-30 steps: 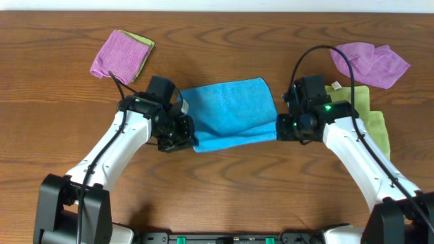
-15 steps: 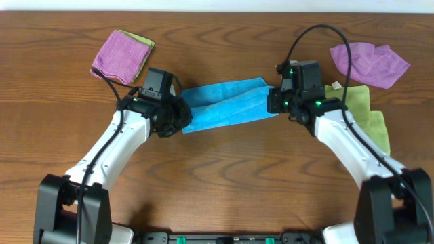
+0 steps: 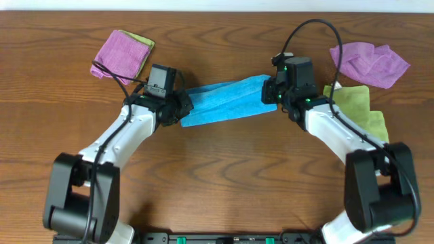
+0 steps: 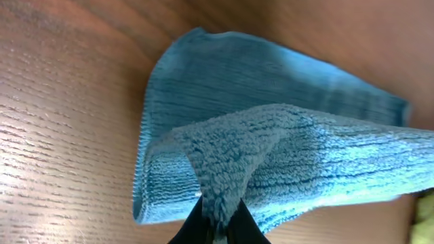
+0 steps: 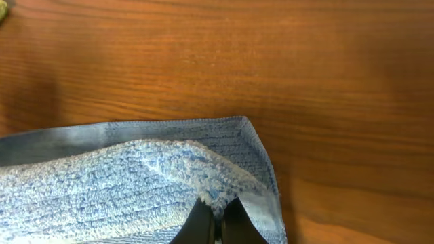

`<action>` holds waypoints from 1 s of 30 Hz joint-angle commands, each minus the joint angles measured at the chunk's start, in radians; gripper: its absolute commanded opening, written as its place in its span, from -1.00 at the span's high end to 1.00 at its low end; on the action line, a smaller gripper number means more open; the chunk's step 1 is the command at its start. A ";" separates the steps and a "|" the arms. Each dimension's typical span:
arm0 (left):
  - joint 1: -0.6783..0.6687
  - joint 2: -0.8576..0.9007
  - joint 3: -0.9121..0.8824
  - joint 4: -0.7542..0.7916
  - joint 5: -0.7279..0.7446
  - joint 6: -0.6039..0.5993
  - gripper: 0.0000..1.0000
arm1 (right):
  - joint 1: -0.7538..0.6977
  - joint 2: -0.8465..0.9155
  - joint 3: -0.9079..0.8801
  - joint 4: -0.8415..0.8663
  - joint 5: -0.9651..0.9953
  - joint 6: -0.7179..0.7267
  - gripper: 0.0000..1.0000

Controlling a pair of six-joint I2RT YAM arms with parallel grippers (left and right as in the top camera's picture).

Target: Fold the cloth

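The blue cloth (image 3: pixel 225 101) lies across the middle of the table, doubled over into a narrow band. My left gripper (image 3: pixel 182 110) is shut on its left near corner, lifted over the lower layer; the left wrist view shows the cloth (image 4: pixel 285 156) pinched between the fingers (image 4: pixel 217 220). My right gripper (image 3: pixel 270 95) is shut on the right near corner; the right wrist view shows the cloth (image 5: pixel 115 183) held between the fingers (image 5: pixel 218 220), over the lower layer's far edge.
A folded pink cloth on a green one (image 3: pixel 122 54) lies at the back left. A crumpled purple cloth (image 3: pixel 369 62) lies at the back right, and a green cloth (image 3: pixel 363 108) lies beside the right arm. The table is brown wood (image 3: pixel 224 176).
Both grippers have carried the cloth's near edge away from me over the far half. The blue cloth went from a wide rectangle to a narrow band.
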 commanded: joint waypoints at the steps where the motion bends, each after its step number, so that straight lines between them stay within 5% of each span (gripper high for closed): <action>1: 0.011 0.018 0.002 0.004 -0.063 0.000 0.88 | 0.003 0.047 0.000 0.030 0.027 -0.008 0.97; 19: 0.014 0.147 0.002 0.138 -0.089 0.000 0.84 | 0.003 0.135 0.001 0.106 0.083 -0.045 0.97; 21: 0.014 0.148 0.002 0.138 -0.093 0.005 0.59 | 0.003 0.135 0.000 0.106 0.083 -0.049 0.86; 25: 0.021 0.146 0.003 0.130 -0.093 0.045 -0.03 | 0.003 0.134 0.001 0.103 0.082 -0.048 0.18; 30: 0.068 0.109 0.006 0.101 -0.087 0.108 -0.54 | 0.003 0.095 0.001 0.056 0.083 -0.048 -0.08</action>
